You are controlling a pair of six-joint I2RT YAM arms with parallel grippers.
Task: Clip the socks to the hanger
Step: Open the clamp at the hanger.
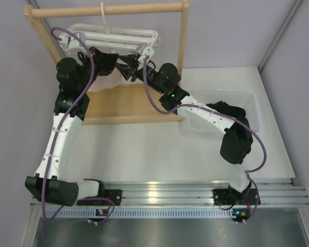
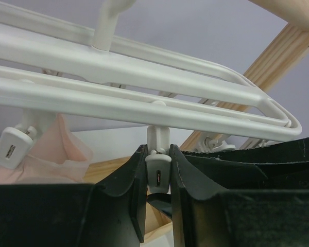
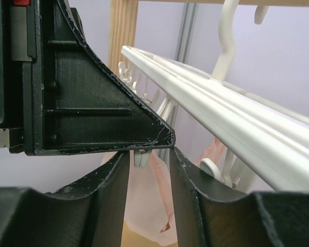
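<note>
**Left wrist view.** Left fingers, black, are recorded nearest the lens across the lower foreground. They are pressed against both sides of one white clip, which is pinched between their tips. This clip is hung from the lower bar of the hanger, a white frame of parallel bars crossing the upper picture. A second clip is noted at far left, closed on a pale pink cloth. A beam of the wooden rack is seen running diagonally at upper right.

**Right wrist view.** Right fingers are nearest. They are held apart, and nothing is gripped in the gap, through which the pink cloth is seen. Just above their tips, the triangular side of one of the left fingers is laid across. The end of a white clip shows below its edge; whether it is the pinched one cannot be told. The hanger is seen slanting from upper centre to lower right, with its hook rising above.

**Top external view.** Both arm bases are fixed at the near edge of the white worktop. Both arms are extended to the far side, where the fingers meet under the hanger, which is hooked on the top rod of the wooden rack. The socks are listed as a dark heap in a clear bin at the right. They lie well apart from the hanger and are partly covered by the right arm.
</note>
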